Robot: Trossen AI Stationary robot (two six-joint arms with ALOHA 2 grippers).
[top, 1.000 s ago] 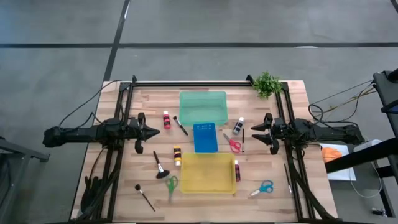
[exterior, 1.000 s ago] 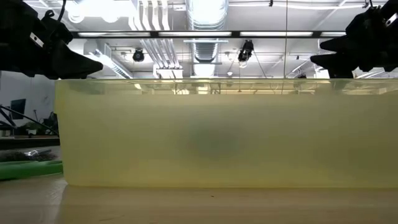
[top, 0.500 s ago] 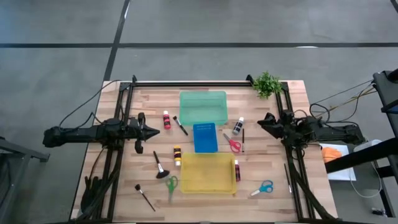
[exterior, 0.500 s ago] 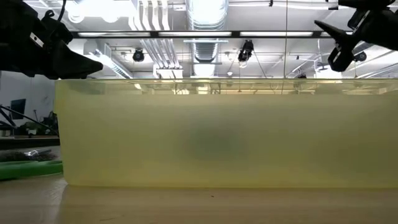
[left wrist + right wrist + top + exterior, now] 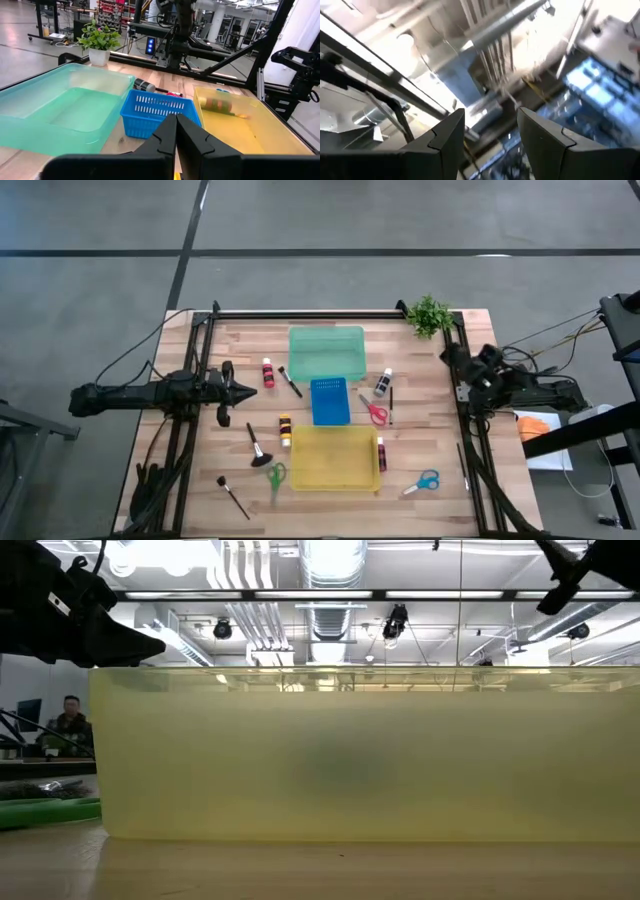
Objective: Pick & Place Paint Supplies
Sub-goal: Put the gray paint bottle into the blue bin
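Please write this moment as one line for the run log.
left gripper: shut, empty, waiting at table left | right gripper: open, empty, tilted upward | paint supplies: on table

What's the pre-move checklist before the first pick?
1. Left gripper shut, empty: ok.
2. Right gripper open, empty: ok.
3. Right gripper aimed at the table: not ok, its wrist view shows the ceiling.
4. Yellow tray empty: ok.
5. Green tray empty: ok.
6. Red scissors clear of other things: not ok, they lie close beside the blue basket.
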